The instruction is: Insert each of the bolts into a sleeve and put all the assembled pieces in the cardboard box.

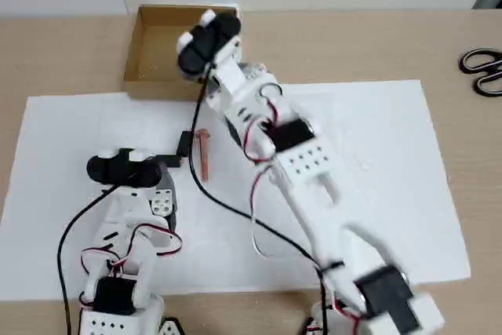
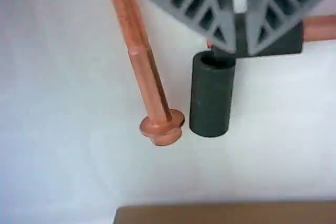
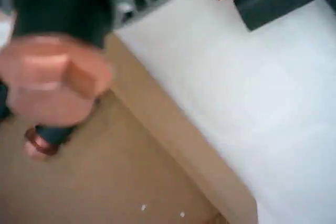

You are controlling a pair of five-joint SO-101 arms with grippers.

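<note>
Right gripper (image 1: 205,38), clamped on a sleeved bolt (image 3: 52,77), hangs over the 3 o'clock half of the cardboard box (image 1: 140,46), the bolt's long axis apparently pointing down toward the floor where one assembled piece (image 3: 39,142) lies.

Copper bolt (image 2: 149,72) beside, perhaps touching, sleeve (image 2: 211,95)

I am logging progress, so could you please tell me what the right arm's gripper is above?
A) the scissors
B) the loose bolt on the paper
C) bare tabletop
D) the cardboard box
D: the high view has the right gripper above the open cardboard box, and its wrist view looks past the bolt it holds onto the box floor.
</note>
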